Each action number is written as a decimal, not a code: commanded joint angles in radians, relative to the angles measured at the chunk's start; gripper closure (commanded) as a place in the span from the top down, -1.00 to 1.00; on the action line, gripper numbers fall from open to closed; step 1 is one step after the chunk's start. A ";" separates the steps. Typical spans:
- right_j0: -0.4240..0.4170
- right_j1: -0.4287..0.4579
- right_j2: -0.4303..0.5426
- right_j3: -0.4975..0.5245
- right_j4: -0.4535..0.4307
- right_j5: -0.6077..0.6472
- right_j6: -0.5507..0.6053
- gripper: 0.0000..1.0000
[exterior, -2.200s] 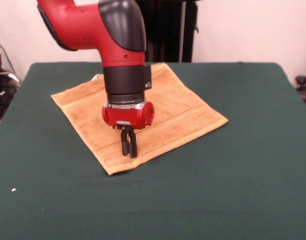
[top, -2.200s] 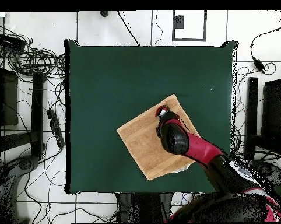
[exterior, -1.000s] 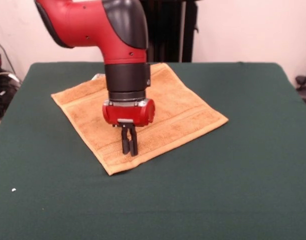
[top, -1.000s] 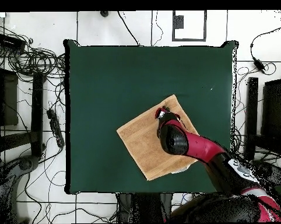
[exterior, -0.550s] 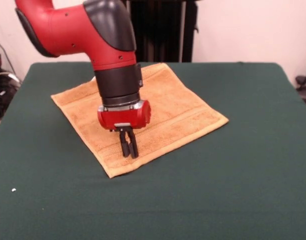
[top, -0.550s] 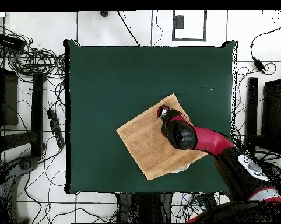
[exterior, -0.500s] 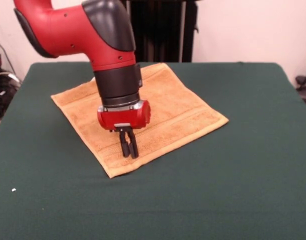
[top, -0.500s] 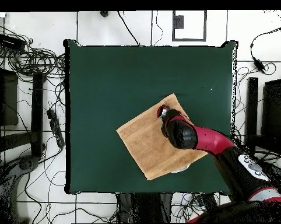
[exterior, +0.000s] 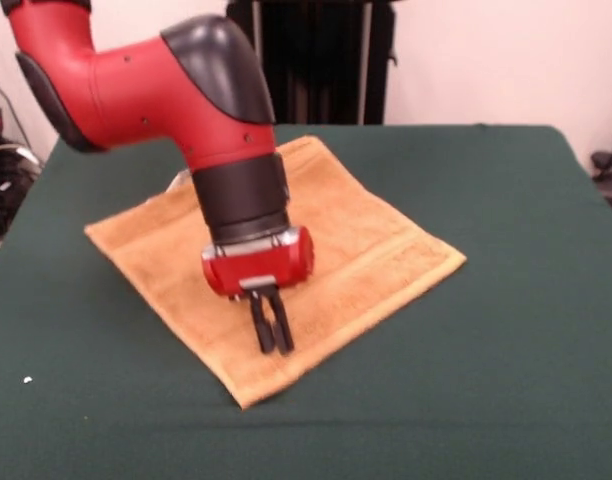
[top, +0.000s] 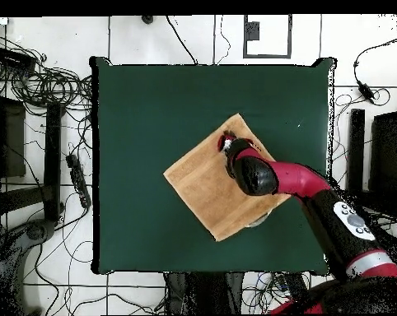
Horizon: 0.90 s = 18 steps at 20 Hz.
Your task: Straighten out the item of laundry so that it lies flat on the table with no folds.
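Towel [exterior: 366,240] dragged w/ tilted gripper [exterior: 271,325], fingers together, pressing it.

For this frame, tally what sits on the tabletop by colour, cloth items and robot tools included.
Golden-tan: 1, the towel, spread on the green table.
Black: 1, the tool, shut, tips down on the towel near its front corner.
White: 1, a small speck on the table.
Total: 3

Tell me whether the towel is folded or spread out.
Spread out: the towel lies flat on the table, all four corners showing, no folds visible.
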 commanded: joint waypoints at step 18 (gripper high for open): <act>0.022 0.232 0.294 -0.207 -0.324 -0.097 0.054 -1.00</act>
